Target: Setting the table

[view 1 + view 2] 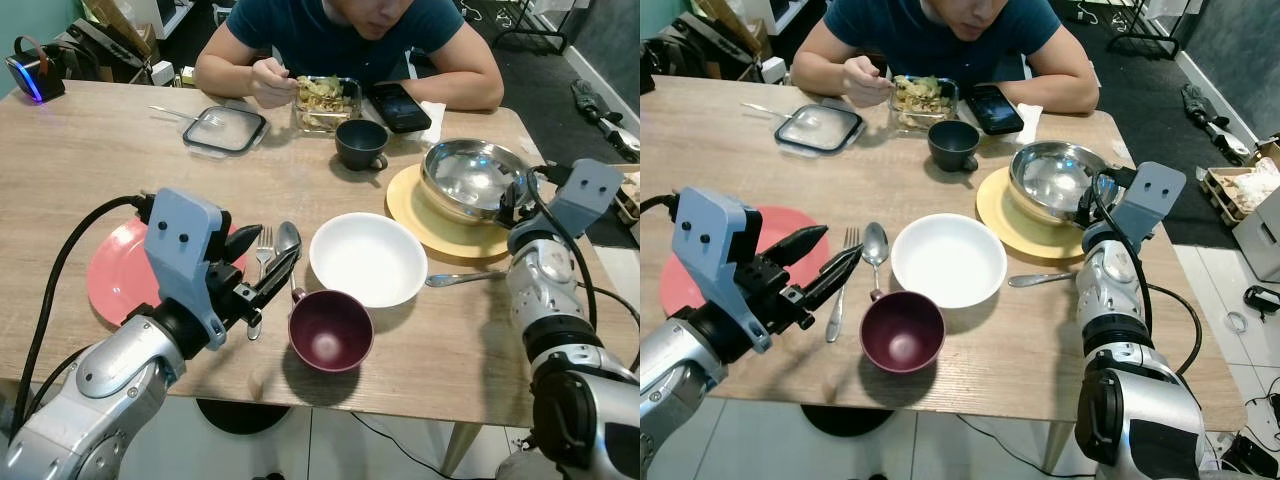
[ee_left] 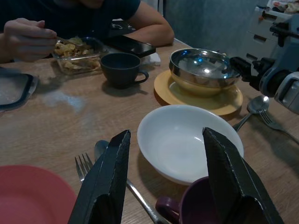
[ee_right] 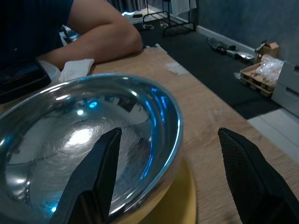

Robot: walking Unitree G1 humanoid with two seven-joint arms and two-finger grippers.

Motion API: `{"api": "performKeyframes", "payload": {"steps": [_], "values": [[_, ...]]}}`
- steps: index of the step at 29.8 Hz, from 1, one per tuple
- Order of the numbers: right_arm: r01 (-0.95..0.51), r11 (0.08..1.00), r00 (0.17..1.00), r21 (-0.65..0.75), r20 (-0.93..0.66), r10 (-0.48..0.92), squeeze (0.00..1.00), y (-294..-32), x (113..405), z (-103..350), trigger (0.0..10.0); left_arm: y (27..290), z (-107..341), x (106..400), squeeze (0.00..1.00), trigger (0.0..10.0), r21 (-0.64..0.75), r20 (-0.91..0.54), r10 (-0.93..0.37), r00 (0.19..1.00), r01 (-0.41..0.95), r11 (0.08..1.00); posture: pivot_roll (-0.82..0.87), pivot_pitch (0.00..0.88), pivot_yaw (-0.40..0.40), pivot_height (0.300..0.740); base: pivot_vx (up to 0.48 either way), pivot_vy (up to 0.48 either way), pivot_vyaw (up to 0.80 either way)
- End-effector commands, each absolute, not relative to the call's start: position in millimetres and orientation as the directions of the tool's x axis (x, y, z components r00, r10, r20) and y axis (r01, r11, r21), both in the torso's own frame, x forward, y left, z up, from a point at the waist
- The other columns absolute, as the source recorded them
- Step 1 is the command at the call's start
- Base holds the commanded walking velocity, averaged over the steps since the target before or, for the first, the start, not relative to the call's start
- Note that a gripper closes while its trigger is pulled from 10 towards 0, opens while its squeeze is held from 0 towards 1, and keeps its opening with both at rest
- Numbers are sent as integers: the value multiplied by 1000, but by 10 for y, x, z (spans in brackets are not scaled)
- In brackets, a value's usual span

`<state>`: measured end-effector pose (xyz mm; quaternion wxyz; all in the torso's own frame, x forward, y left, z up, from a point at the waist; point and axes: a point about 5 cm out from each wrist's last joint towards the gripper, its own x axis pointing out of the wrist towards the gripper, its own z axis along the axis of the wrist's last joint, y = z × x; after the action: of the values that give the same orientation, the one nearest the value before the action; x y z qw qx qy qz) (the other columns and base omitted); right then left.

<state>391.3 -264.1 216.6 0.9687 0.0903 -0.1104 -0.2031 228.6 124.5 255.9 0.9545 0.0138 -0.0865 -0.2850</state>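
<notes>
My left gripper (image 1: 275, 250) is open and hovers low over a fork (image 1: 263, 250) and a spoon (image 1: 287, 238) lying side by side between the red plate (image 1: 112, 278) and the white bowl (image 1: 368, 258). A maroon cup (image 1: 330, 330) stands just in front of the white bowl. My right gripper (image 3: 168, 132) is open and straddles the near rim of the steel bowl (image 1: 470, 178), one finger inside and one outside. That bowl sits on a yellow plate (image 1: 440, 232). A second spoon (image 1: 460, 278) lies beside the right arm.
Across the wooden table (image 1: 100, 170) a person eats from a glass container (image 1: 325, 100). Near it are a dark cup (image 1: 361, 143), a phone (image 1: 400, 106) and a container lid (image 1: 224, 129). The table's near edge runs just in front of the maroon cup.
</notes>
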Motion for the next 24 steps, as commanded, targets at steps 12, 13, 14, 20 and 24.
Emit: {"api": "performKeyframes", "payload": {"steps": [12, 13, 14, 20, 24], "values": [[337, 910, 842, 241, 356, -406, 0, -2758, 3810, 2438, 10000, 1202, 2491, 2395, 0, 10000, 84, 139, -557, 818, 551, 830, 94, 73, 76, 740, 0, 0, 0], [331, 914, 838, 234, 373, -399, 0, -2754, 3789, 2447, 10000, 1202, 2477, 2409, 0, 10000, 85, 136, -558, 819, 552, 830, 83, 65, 81, 740, 0, 0, 0], [317, 921, 834, 228, 394, -385, 0, -2748, 3749, 2452, 10000, 1205, 2460, 2431, 0, 10000, 89, 131, -558, 819, 551, 830, 68, 55, 85, 740, 0, 0, 0], [203, 971, 866, 127, 439, -239, 0, -2655, 3360, 2294, 10000, 1184, 2381, 2584, 0, 10000, 124, 120, -560, 820, 547, 828, -5, 9, 105, 740, 0, 0, 0], [138, 986, 891, 90, 422, -164, 0, -2603, 3112, 2166, 10000, 1150, 2378, 2663, 0, 10000, 145, 136, -566, 813, 549, 823, -45, 0, 115, 740, 0, 0, 0]]}}
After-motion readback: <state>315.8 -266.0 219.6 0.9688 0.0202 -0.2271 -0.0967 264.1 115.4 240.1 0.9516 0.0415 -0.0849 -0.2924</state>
